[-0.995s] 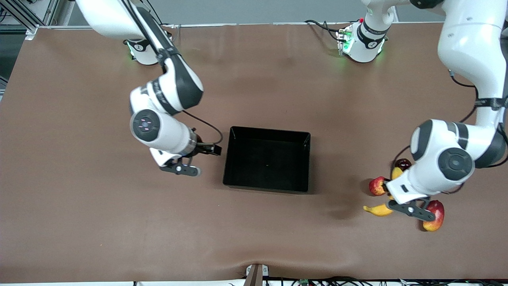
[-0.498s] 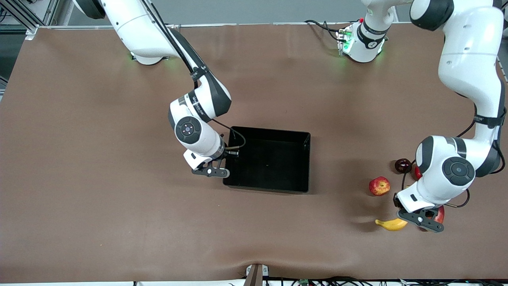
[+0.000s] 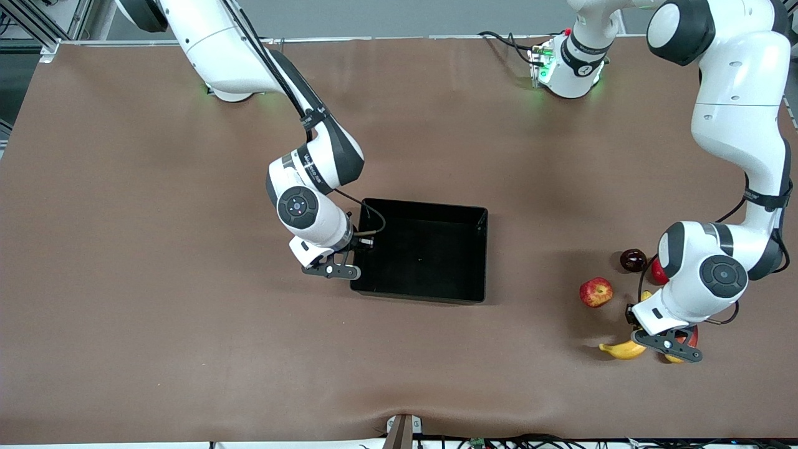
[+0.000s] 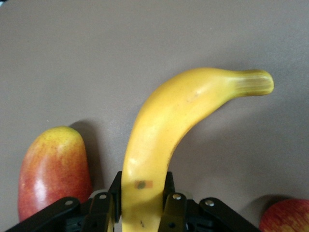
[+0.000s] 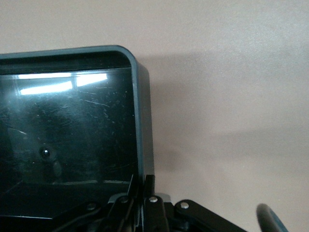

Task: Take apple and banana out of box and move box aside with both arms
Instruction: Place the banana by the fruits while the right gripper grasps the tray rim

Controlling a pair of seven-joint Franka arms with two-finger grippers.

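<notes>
The yellow banana (image 3: 619, 350) lies low at the table toward the left arm's end. My left gripper (image 3: 642, 340) is shut on its middle; the left wrist view shows the banana (image 4: 164, 125) between both fingers (image 4: 169, 191) of that gripper (image 4: 141, 193). The red apple (image 3: 595, 292) sits on the table, farther from the front camera than the banana, and shows at a corner of the left wrist view (image 4: 287, 218). The black box (image 3: 480, 255) stands mid-table. My right gripper (image 3: 356, 248) is shut on the box's end wall (image 5: 143, 121), its fingers (image 5: 150, 186) pinching the rim.
A red-yellow mango (image 4: 53, 169) lies right beside the banana, mostly hidden under my left hand in the front view (image 3: 686, 340). A dark purple fruit (image 3: 633, 259) sits farther from the camera than the apple. The box is empty inside.
My right gripper moved from beside the box onto its end wall and closed there. My left gripper shifted toward the front camera, and the banana moved with it, away from the apple.
</notes>
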